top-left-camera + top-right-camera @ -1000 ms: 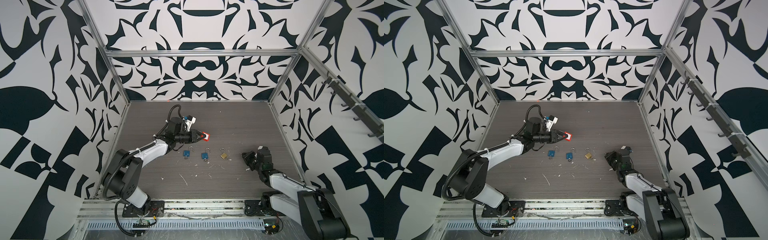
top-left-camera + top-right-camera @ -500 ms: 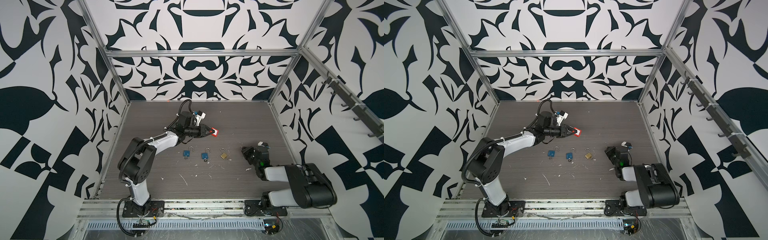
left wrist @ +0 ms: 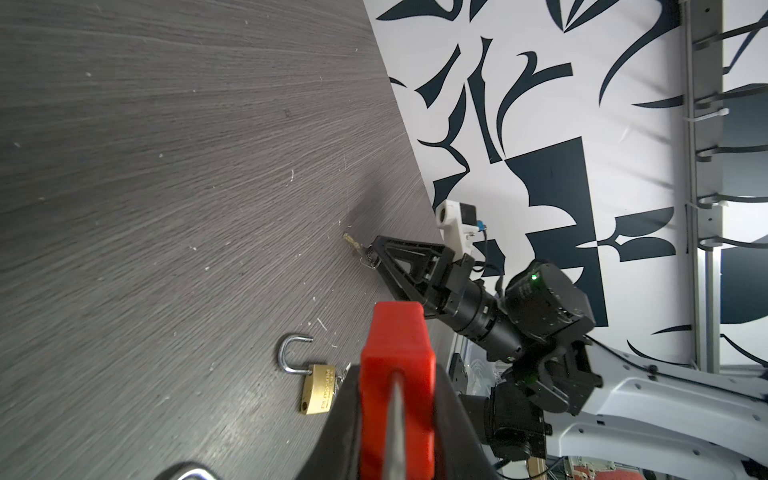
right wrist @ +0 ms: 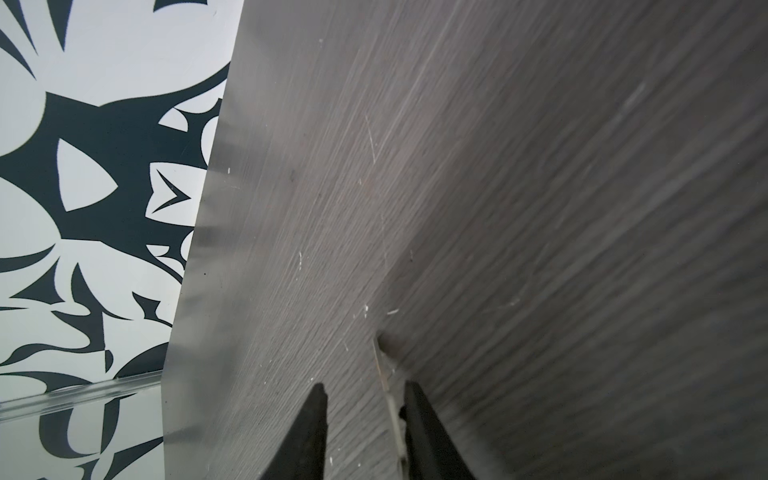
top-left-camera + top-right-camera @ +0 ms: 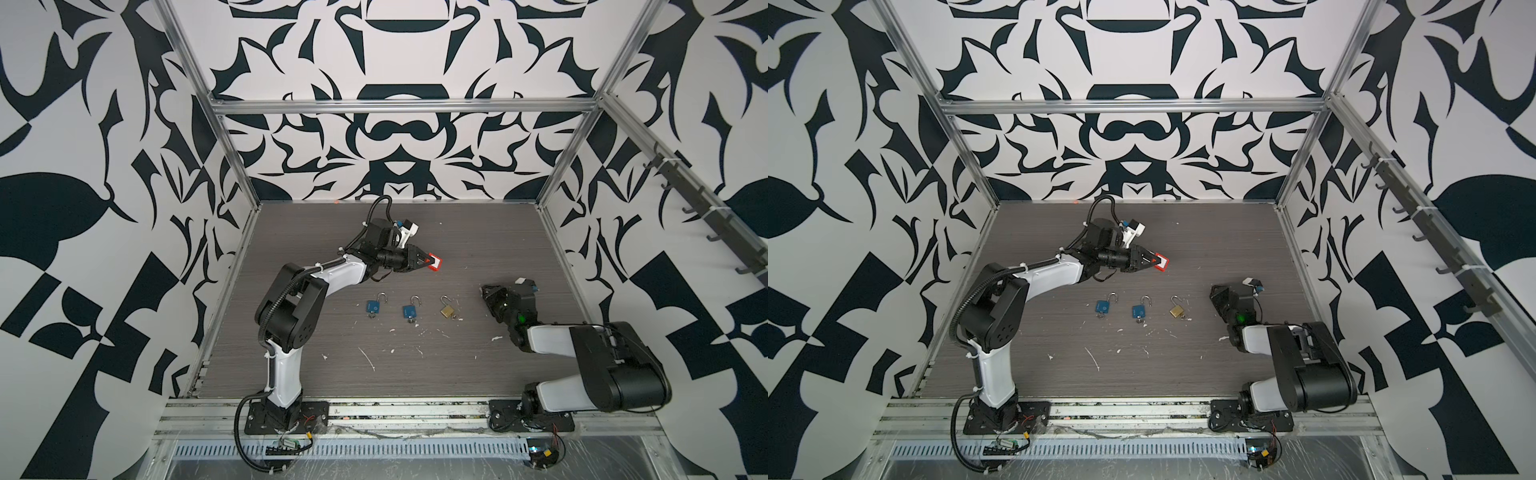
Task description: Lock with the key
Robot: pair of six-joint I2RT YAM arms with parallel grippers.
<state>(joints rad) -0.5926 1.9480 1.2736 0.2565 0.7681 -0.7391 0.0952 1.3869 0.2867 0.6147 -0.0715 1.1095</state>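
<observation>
Left gripper [image 5: 429,262] clenched on red padlock [image 5: 435,263], 12 o'clock of brass padlock [image 5: 447,311]; right gripper [image 4: 365,388] jaws parted, key [image 3: 351,242] beside one finger, 3 o'clock of brass padlock; likely light, stiff, slippery; pinch its bow flat.

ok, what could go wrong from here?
1. Right gripper: jaws stand apart, the small brass key lying against one finger only; it may slip or be left on the grey wood-grain table.
2. Left gripper clamps the red block-shaped padlock in the air, well away from that key; its keyhole is not visible, so alignment could miss.
</observation>
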